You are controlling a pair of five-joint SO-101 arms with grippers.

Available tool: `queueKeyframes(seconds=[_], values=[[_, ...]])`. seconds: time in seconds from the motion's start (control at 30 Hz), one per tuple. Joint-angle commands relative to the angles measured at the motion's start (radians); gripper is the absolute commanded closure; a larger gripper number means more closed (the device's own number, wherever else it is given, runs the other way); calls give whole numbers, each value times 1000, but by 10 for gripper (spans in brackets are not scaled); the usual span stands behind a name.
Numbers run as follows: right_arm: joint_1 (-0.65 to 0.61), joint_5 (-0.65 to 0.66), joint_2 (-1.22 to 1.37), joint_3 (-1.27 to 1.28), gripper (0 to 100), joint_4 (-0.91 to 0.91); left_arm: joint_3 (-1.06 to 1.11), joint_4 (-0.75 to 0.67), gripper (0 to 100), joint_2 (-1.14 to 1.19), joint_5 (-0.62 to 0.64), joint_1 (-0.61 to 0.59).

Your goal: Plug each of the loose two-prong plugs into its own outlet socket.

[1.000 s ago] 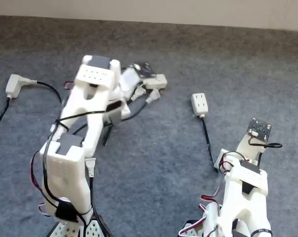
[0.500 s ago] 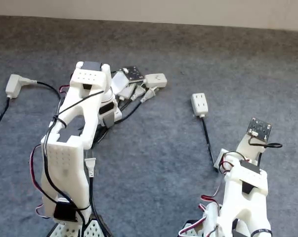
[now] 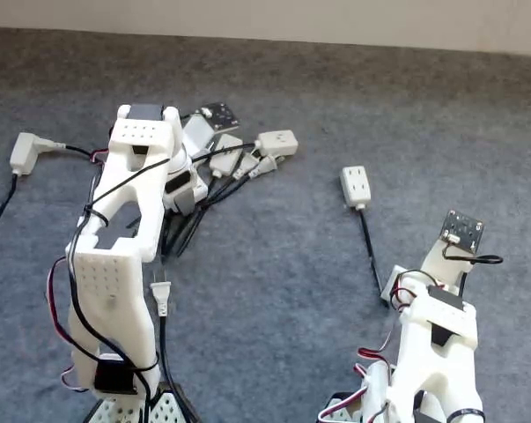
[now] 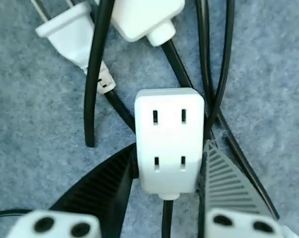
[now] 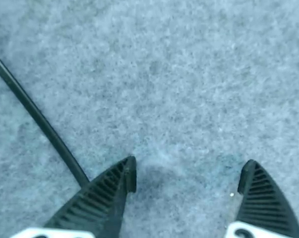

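White outlet block (image 4: pixel 169 141) | gripped by left jaws | right jaws apart

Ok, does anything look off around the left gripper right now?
Yes. Black cords are tangled around the white two-outlet socket block held in the left gripper, and one cord lies over a white two-prong plug beside it. Lifting the block may drag the heap along.

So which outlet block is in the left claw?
The two-socket outlet block clamped in the left claw; the lone block lies apart, untouched.
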Motion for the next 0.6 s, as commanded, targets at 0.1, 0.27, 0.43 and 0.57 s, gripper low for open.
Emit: queueKeyframes(seconds=[0.1, 0.27, 0.43, 0.57], values=[[-8, 11, -24, -5, 675, -15, -39, -31, 758, -10, 52, -15], [-8, 11, -24, -5, 675, -15, -39, -51, 758, -15, 54, -4], [-8, 11, -24, -5, 675, -15, -51, -87, 761, -15, 55, -1], [-8, 11, -24, -5, 675, -15, -101, -89, 761, -8, 55, -2]])
